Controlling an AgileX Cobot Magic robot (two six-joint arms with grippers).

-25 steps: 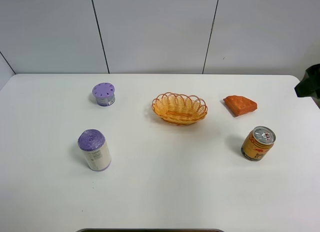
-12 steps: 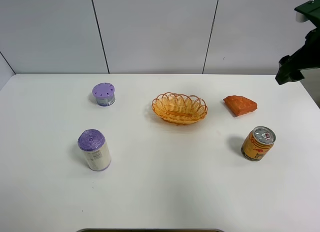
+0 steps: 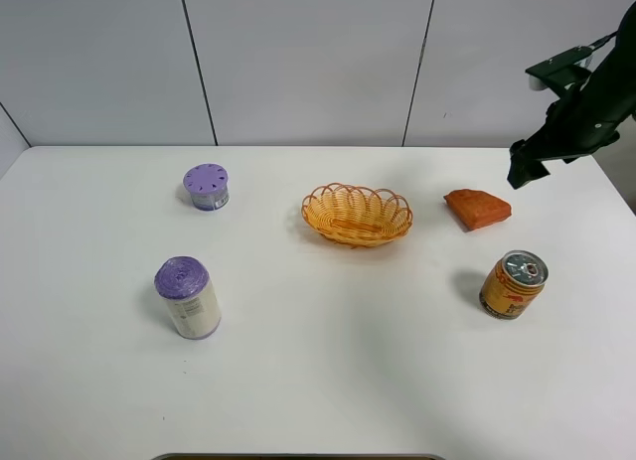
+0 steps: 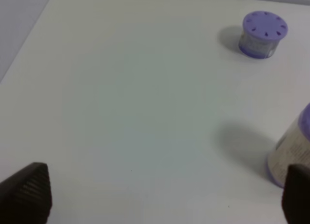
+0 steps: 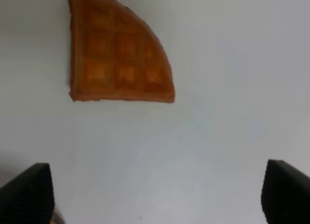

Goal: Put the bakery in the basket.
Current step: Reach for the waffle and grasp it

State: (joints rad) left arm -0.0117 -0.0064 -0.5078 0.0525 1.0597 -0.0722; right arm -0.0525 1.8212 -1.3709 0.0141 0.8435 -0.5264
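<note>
The bakery [image 3: 478, 209] lies flat on the counter [image 3: 318, 381] toward the far right corner, gridded top up, between the basket [image 3: 357, 214] and the right edge. It touches neither. The basket sits near the middle of the counter, closer to the far edge, with nothing in it. A can [image 3: 513, 284] stands upright on the near side of the bakery, apart from it and not on the line between bakery and basket; that strip of counter is bare.

The right end effector [image 5: 157, 197] hangs in the air over the far right corner, clear of the bakery. Its 2 fingers are spread wide with nothing between them.

On the left half, a jar [image 3: 206, 187] with a purple lid stands toward the far edge, and a taller canister [image 3: 187, 297] with a purple cap stands nearer the near edge, both well apart from the basket. The left end effector [image 4: 160, 195] shows only in its wrist view, fingers spread wide and holding nothing, over bare counter beside the left edge.

The broad near half of the counter between canister and can is open.
</note>
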